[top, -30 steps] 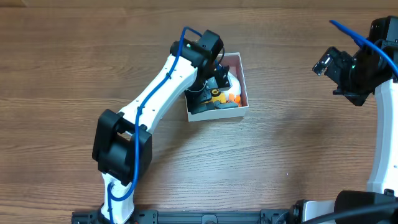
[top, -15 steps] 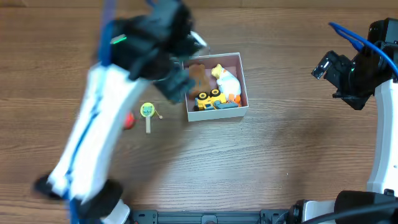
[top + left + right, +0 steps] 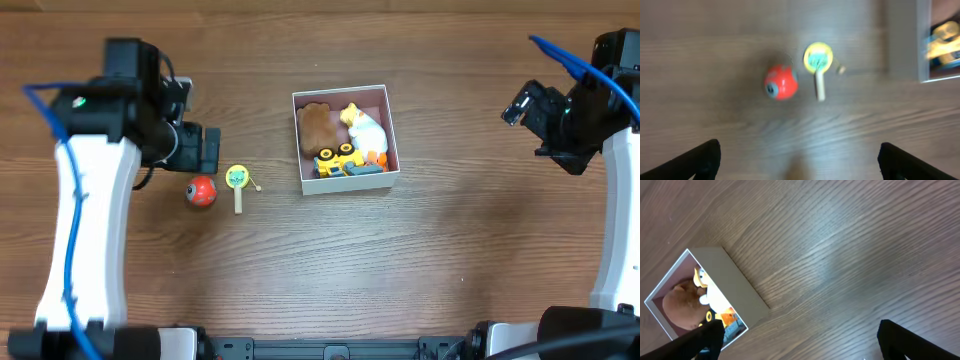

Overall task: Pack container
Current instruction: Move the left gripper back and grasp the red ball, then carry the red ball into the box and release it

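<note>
The container, a white-walled square box with a pink floor, sits mid-table and holds a brown plush, a white plush and a yellow toy vehicle. It also shows in the right wrist view. A red ball and a yellow-headed stick toy lie on the table left of it; both show in the left wrist view, the ball and the stick toy. My left gripper is open and empty, just above and left of them. My right gripper is open and empty at the far right.
The wooden table surrounds everything. The left arm's white link runs down the left side. The right arm's base stands at the right edge.
My left arm has swung away from the container to the left, uncovering the toys inside it and the ball and stick toy. The right arm has not moved.
</note>
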Controlling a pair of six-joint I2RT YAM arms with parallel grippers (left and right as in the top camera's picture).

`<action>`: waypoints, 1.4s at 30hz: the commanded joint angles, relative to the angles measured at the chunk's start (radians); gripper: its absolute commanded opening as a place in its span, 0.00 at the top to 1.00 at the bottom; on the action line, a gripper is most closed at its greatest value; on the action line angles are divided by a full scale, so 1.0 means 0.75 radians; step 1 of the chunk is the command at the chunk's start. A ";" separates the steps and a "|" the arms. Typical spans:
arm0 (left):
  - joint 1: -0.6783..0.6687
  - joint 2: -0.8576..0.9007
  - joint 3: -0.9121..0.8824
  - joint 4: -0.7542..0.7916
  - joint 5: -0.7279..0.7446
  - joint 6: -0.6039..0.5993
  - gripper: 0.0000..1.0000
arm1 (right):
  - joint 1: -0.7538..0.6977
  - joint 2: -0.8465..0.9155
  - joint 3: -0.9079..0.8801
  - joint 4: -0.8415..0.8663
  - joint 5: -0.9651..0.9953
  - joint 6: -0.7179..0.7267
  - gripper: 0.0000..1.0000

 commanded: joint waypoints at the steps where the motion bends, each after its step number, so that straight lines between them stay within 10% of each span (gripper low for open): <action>1: 0.013 0.157 -0.127 0.088 -0.002 -0.050 0.00 | -0.001 -0.004 0.001 0.022 -0.007 -0.006 0.00; 10: 0.012 0.591 -0.160 0.171 -0.005 -0.002 0.20 | -0.001 -0.004 0.001 0.028 -0.007 -0.007 0.00; 22: 0.064 0.615 -0.341 0.361 -0.070 0.009 0.28 | -0.001 -0.004 0.001 0.026 0.040 -0.007 0.00; 32: 0.064 0.612 -0.331 0.323 -0.082 0.009 0.94 | -0.001 -0.004 0.001 0.026 0.064 -0.007 0.00; 42: -0.179 0.586 0.592 -0.177 0.154 0.054 0.96 | -0.001 -0.004 0.001 0.026 0.064 -0.007 0.00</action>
